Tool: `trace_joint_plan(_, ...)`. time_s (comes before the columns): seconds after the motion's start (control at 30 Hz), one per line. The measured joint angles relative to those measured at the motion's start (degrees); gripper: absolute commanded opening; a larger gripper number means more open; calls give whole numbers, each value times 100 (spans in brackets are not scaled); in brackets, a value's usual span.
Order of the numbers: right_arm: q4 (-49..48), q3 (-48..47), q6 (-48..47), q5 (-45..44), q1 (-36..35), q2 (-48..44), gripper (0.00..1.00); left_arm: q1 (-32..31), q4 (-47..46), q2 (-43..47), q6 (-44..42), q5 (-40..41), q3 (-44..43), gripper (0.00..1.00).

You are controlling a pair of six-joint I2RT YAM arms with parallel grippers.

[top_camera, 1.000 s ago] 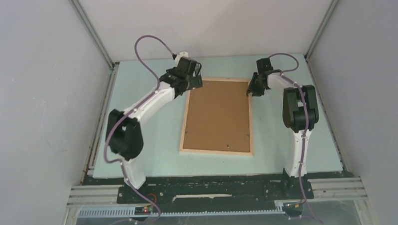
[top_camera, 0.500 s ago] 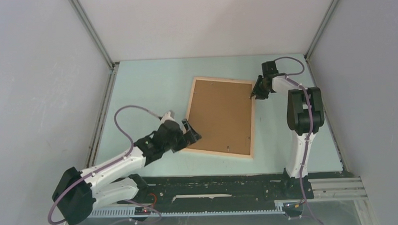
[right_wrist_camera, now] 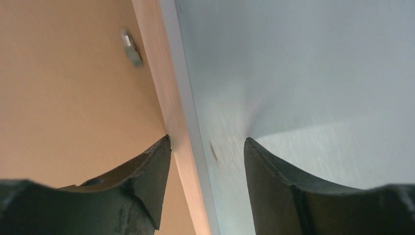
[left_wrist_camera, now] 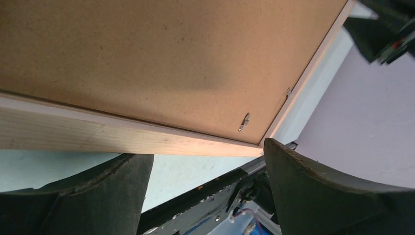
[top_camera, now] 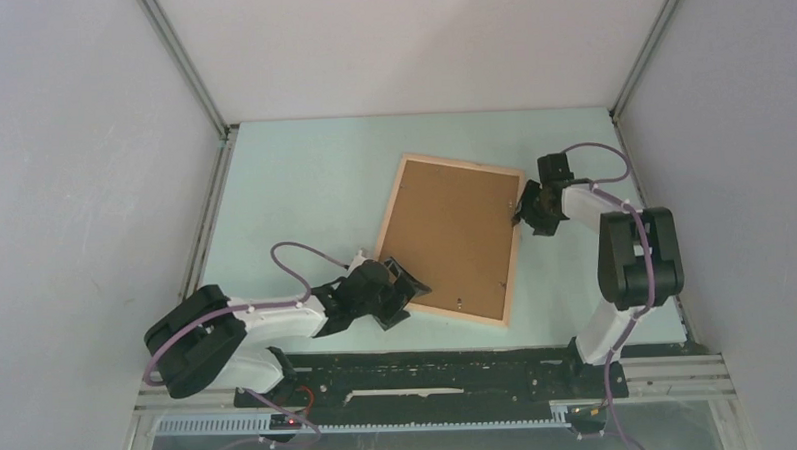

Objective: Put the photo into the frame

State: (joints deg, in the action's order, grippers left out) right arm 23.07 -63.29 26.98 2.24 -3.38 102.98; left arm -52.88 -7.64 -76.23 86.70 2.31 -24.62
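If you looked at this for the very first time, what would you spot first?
The big brown backing board stands out, filling a thin wooden frame that lies back side up and slightly askew in the middle of the pale green table. Next come two black pincers. The left pincer is open at the frame's near left corner, and the right pincer is open astride its right edge.

The thin rectangular wooden frame (top_camera: 458, 314) is seen pale blond and finely grained; its flat backing board (top_camera: 453, 235) is mid-brown (faintly speckled), the tabletop (top_camera: 303, 188) pale mint.
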Motion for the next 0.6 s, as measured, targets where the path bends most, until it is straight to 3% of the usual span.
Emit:
trace_joint_plan(0.17,140,977,-122,-199,-258,-1019,63,-4,-431,-260,243,17,-2,84)
trace_joint_plan(0.37,190,1462,-122,-131,-509,-1360,41,118,-603,-363,302,31,4,84)
trace_joint_plan(0.6,-63,1961,-101,199,-625,-1873,24,1193,-588,-413,-361,-243,-59,84)
